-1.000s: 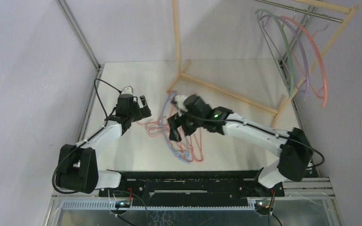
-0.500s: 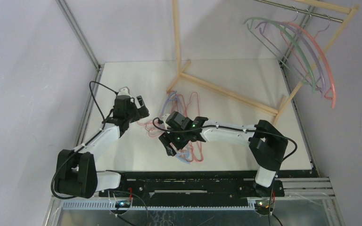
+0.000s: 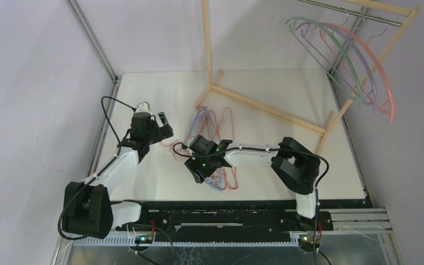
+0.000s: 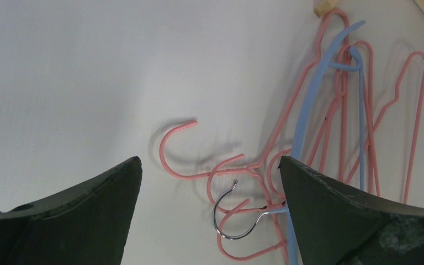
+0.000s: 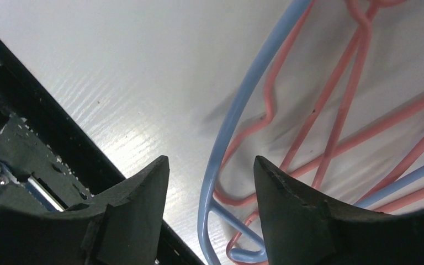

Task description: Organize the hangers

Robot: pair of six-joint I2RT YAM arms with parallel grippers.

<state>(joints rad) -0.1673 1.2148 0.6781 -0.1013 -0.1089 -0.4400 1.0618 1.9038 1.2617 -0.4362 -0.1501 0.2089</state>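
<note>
Hangers (image 3: 227,178): a pink and blue tangle lies mid-way across the table (image 3: 160,94), near the foot of the wooden rack (image 3: 265,107). Several curved ones (image 3: 364,61) hang on the rail, far right. My left jaws are wide apart and empty, over the pink hooks (image 4: 163,152) at the tangle's left. My right jaws are apart, straddling the blue hanger (image 5: 237,105) at the tangle's near end; I cannot tell whether they touch it.

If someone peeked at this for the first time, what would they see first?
Probably the messy tangle of pink and blue hangers in the middle of the white table, with the right end effector open right over a blue hanger. Next, the colourful curved hangers hooked on the metal rail up in the far right corner.
</note>
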